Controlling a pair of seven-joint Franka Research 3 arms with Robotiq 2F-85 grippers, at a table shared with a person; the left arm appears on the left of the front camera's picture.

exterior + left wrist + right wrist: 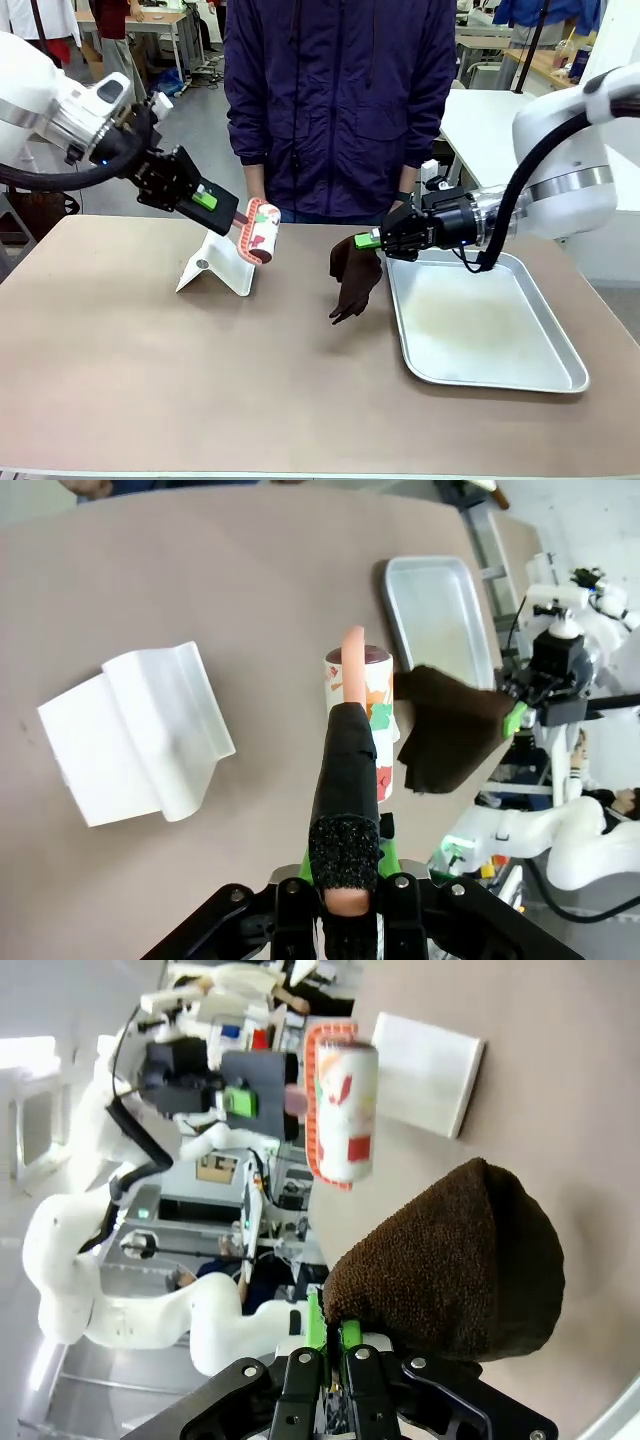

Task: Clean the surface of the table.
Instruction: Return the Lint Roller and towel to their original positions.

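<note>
Table (150,380), taupe, spanning the foreground, top bare for cleaning apart from a metal tray (560,375) and a white stand (215,268). Right gripper (375,240) pinches a brown cloth (352,280), hung low, likely for wiping. Left gripper (215,200) clamps a lint roller (260,232) by its handle, raised above its stand.

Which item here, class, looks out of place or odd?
Nothing is spilled or damaged. The white stand sits empty on the table, since the left gripper holds the lint roller aloft; the right gripper dangles a brown cloth.

Robotics lab, workbenches (130,25), robot arms
</note>
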